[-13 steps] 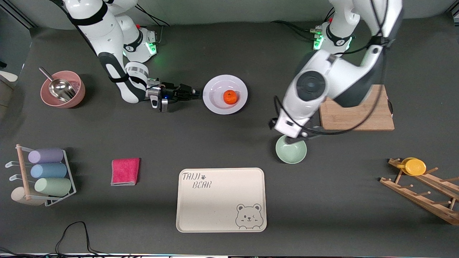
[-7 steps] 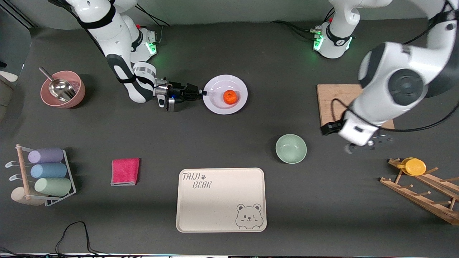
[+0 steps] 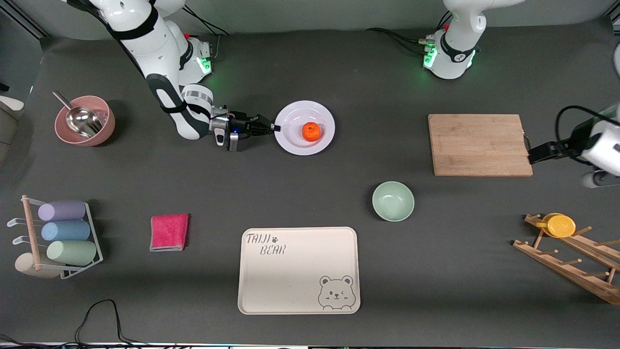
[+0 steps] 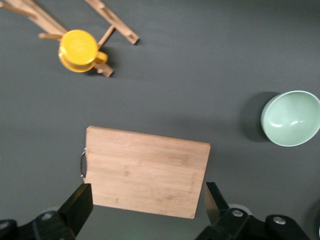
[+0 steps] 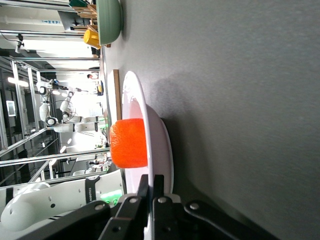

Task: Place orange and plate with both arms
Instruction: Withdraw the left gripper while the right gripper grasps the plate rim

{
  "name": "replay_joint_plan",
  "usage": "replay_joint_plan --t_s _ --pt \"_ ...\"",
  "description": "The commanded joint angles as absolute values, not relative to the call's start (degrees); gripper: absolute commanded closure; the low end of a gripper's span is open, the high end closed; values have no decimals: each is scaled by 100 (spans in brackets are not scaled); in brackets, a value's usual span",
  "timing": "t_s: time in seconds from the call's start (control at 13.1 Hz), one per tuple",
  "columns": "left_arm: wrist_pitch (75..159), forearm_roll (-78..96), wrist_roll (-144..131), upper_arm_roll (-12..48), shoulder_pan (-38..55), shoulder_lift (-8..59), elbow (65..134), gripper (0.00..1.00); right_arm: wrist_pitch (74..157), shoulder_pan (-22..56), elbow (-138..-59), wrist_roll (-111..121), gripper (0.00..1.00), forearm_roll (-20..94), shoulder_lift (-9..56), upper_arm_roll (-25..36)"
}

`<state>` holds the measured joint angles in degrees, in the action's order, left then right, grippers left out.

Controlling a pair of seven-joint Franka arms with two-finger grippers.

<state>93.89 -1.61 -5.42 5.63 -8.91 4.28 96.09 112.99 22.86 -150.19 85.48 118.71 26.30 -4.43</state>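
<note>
At the right arm's end of the table, the right gripper (image 3: pixel 274 127) reaches in low and level, its fingers pressed together on the rim of the plate (image 3: pixel 293 144), pinching it at the edge that faces the right arm. The orange (image 3: pixel 311 131) sits in the middle of the plate, which lies flat on the dark table (image 3: pixel 310 194). Toward the left arm's end, past the green bowl (image 3: pixel 393 201), the left gripper (image 4: pixel 147 207) hangs high above the wooden cutting board (image 3: pixel 479 144) with its fingers spread wide, holding nothing.
</note>
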Motion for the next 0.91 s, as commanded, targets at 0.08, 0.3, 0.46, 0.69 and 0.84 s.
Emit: replay_joint_plan --t_s 0.08,0.3,0.46,0.69,0.84 --pt "9166 -421 -510 512 -889 -129 9938 0 11329 2320 -14959 8736 100 12067 2602 -475" --pt "9089 -510 -527 123 -466 -483 10204 0 11347 2294 -15046 8474 100 12041 1857 -475" --pt "8991 -484 -624 245 -562 -641 10317 0 11399 2233 -15143 7975 100 11971 1312 -466" --pt "8983 -449 -764 571 -773 -721 10397 0 11837 2110 -15179 6860 100 11446 443 -466" --pt "8965 -448 -756 920 -1070 -695 10336 0 11883 1839 -15135 5919 100 10551 -42 -466"
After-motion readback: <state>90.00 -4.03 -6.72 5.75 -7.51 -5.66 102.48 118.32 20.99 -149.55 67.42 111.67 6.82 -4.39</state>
